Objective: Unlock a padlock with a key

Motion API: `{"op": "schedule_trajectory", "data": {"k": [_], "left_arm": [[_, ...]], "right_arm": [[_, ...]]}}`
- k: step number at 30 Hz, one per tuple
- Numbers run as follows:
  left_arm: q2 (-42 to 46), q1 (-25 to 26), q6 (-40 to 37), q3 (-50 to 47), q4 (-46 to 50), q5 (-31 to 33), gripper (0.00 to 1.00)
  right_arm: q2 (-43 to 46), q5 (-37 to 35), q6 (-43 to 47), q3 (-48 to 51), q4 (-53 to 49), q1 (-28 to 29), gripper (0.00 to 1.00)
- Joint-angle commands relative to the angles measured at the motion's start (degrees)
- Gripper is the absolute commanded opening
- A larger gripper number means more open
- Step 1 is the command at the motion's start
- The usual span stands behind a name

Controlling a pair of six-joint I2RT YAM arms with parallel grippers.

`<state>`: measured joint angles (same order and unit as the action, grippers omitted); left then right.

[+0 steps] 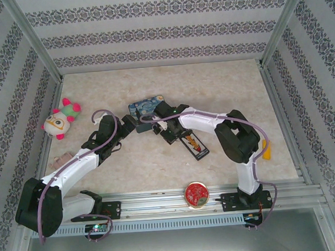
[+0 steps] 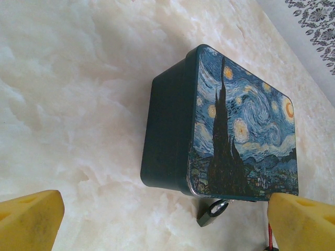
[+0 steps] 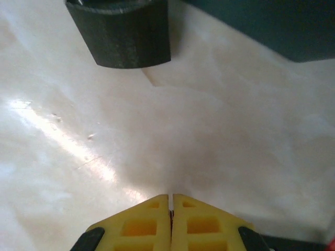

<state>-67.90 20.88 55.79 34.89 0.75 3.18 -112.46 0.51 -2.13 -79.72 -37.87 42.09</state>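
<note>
We've got one marble table (image 1: 222, 88) boxed in by patterned walls, and two arms on it, both bent in towards the middle. One blue painted tin (image 2: 241, 120) lies flat there. One plush toy (image 1: 59, 122) sits far left, one black pack (image 1: 194, 145) lies by the right arm, and one round red tin (image 1: 195, 194) rests at the near rail.

The left gripper (image 2: 165, 209) hangs well above the table beside the blue tin, fingers (image 2: 29, 222) spread wide. The right gripper (image 3: 171, 201) points down at bare marble, pads pressed together; whether they pinch the key, we cannot tell. One padlock (image 2: 213, 212) lies just beside the blue tin's near corner.
</note>
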Motion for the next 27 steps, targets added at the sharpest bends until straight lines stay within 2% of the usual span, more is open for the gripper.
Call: {"op": "schedule_trajectory", "data": {"k": [1,5,8,12,15,17,22,25,27], "left_arm": [[1.1,-0.92,-2.64,1.13,-1.44,-0.75,0.99],[2.24,-0.87,-7.4,0.38,-5.37,-3.53,0.99],[2.67,-0.85,-13.04,-0.54,-11.6,-7.95,0.99],[1.56,-0.48,-21.15,-3.17,-25.39,-19.34,0.95],[-0.16,2.04,-28.44,-4.95,-35.42,-25.84,0.95],[-1.19,5.29,-34.13,-6.03,-40.2,-26.43,0.95],[-5.26,14.0,-50.91,-7.13,-48.6,-23.19,0.95],[-8.9,16.14,-55.72,-7.22,-55.24,-21.69,0.94],[-11.13,16.59,-57.06,-7.28,-59.84,-22.03,0.9]], "right_arm": [[6.66,-1.12,-4.69,0.53,0.25,-0.59,0.0],[12.23,1.51,-12.06,1.46,1.35,-1.66,0.0],[16.57,4.91,-18.69,3.02,4.1,-2.99,0.0],[20.92,8.89,-25.24,2.94,5.79,-4.6,0.0],[23.39,10.47,-27.7,1.82,5.57,-5.39,0.0],[24.8,11.78,-28.81,1.09,5.35,-6.06,0.0],[28.38,16.65,-31.62,0.42,6.58,-7.5,0.0],[29.94,19.33,-33.12,0.96,8.19,-8.0,0.0],[30.88,20.34,-33.79,1.49,9.0,-8.08,0.0]]}}
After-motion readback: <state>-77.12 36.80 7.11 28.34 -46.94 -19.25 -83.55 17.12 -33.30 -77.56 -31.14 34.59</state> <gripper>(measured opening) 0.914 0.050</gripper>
